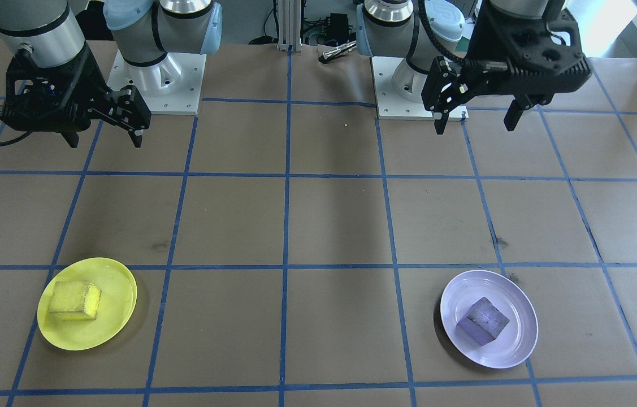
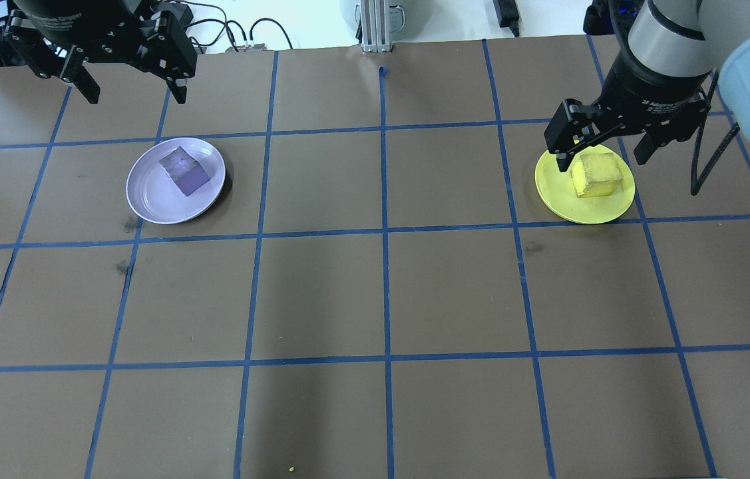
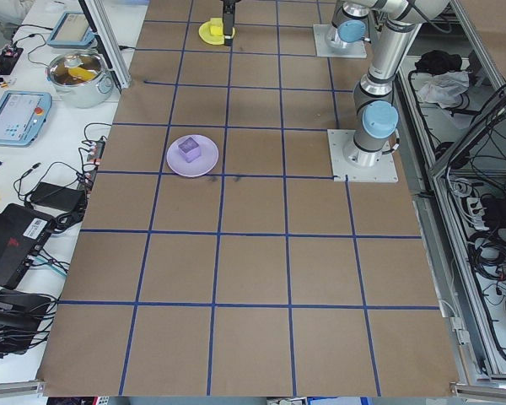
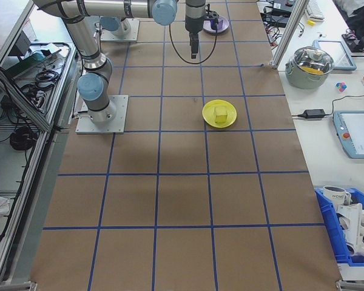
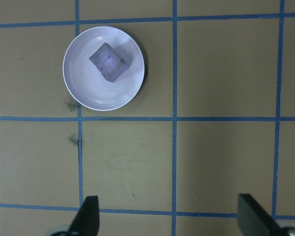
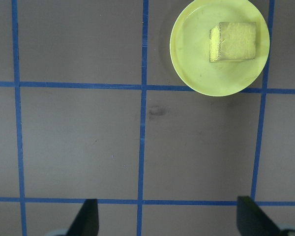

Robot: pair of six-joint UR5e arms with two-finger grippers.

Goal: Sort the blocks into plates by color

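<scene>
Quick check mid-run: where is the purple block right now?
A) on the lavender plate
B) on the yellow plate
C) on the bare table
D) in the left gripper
A: the purple block lies on the lavender plate, with both grippers open and away from it.

Bench (image 2: 321, 293) covered in brown paper, gridded with blue tape lines (image 2: 384, 266). Beside it in the exterior left view: steel pot (image 3: 78, 74) with glass lid, two tablet-like pendants (image 3: 13, 115). Exterior right view: blue bin (image 4: 350, 225) holding white parts, black power adapter (image 4: 315, 113).
</scene>
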